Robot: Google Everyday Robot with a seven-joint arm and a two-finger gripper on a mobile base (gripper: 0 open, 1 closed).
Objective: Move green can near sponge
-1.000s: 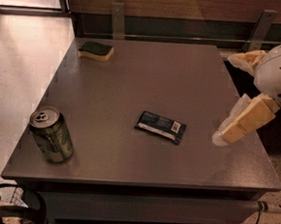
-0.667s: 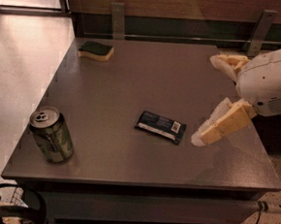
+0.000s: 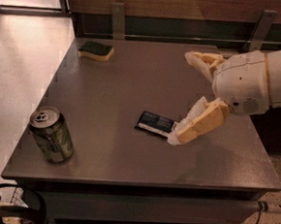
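Note:
The green can [image 3: 51, 134] stands upright at the table's front left corner, silver top with pull tab showing. The sponge [image 3: 95, 50], dark green top over yellow foam, lies at the far left of the table. My gripper [image 3: 185, 95] reaches in from the right over the middle right of the table, well away from both. Its two cream fingers [image 3: 198, 122] are spread wide apart and hold nothing.
A flat dark snack packet [image 3: 155, 122] lies in the middle of the grey table [image 3: 133, 84], just under the lower finger's tip. A wall with metal brackets runs behind the table. The floor lies to the left.
My gripper has moved leftward from the table's right edge toward the middle, now above the snack packet's right end. The can, sponge and packet have not moved.

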